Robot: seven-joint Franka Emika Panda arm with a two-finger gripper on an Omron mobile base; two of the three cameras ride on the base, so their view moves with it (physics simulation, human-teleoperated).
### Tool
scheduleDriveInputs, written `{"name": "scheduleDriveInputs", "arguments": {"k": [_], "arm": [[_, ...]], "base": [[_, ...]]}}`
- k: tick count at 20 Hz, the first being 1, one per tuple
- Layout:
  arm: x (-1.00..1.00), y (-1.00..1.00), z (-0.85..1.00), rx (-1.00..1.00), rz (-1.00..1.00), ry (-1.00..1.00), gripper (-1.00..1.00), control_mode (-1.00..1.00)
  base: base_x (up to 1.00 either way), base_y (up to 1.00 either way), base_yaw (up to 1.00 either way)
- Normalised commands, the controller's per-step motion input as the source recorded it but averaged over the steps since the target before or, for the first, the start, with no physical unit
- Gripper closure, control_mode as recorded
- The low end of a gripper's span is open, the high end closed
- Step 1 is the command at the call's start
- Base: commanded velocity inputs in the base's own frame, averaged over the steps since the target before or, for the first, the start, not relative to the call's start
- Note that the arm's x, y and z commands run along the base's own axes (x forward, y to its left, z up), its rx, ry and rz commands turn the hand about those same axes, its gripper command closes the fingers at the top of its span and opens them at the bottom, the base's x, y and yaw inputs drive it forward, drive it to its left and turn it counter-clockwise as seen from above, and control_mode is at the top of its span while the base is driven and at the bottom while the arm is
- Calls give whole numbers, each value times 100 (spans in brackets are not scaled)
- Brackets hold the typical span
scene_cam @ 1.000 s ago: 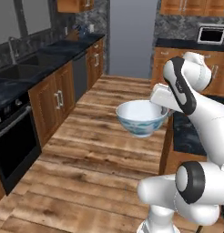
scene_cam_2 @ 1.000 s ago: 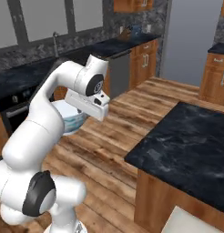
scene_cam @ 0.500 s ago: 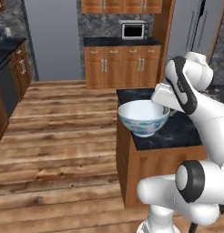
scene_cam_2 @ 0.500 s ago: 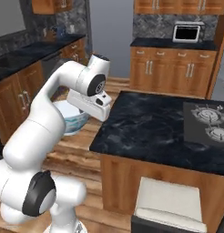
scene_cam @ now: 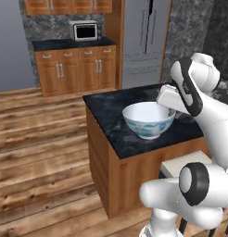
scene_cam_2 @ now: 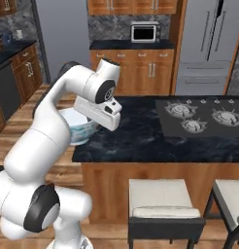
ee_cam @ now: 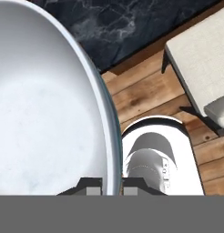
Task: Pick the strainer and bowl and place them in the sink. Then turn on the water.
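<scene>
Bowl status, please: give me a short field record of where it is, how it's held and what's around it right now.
bowl: white bowl, upright, empty, carried in the air
grip: gripper shut on the bowl's rim, one of the jaws on each side of the wall
below bowl: edge of the black island counter and wood floor
nearby: stool at the island, cooktop
background: microwave, fridge

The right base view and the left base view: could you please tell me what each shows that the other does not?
The right base view alone shows the cooktop burners and two stools. The left base view shows more of the bowl's white inside, with the tool at its rim. Both show the bowl, the black island counter, the microwave and the refrigerator.
</scene>
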Motion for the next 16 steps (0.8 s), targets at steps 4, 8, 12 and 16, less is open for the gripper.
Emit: {"name": "scheduleDriveInputs", "arguments": {"k": [4,8,12,16], "arm": [[0,0,0,0,0,0,100,100],[0,0,0,0,0,0,100,100],[0,0,0,0,0,0,100,100],[0,0,0,0,0,0,100,100]], "base": [[11,-15,-46],[8,-17,-46],[6,-18,-46],[-2,30,-26]]}}
